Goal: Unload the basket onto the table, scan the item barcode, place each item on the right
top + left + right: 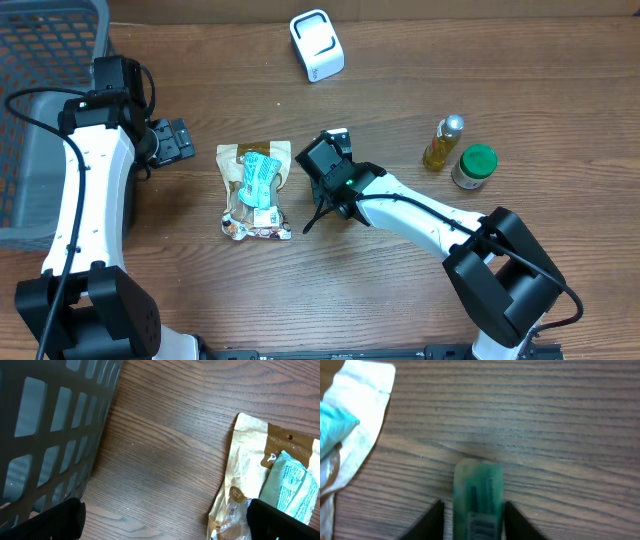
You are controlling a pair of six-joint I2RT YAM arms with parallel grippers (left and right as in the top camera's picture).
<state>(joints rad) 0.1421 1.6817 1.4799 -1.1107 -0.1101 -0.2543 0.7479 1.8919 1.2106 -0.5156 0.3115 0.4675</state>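
Narrow green packet with a printed barcode (477, 492) sits between the right jaws, over the brown wooden surface (560, 435), near the tan-and-clear snack bag (255, 190). Can't tell if those jaws actually clamp it. Left jaws spread wide, empty, beside the dark mesh basket (50, 435). White boxy scanner (316, 45) well apart.

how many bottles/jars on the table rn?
2, both at the right of the overhead view: a small bottle of yellow liquid and a green-lidded jar just beside it. The basket may hide more.
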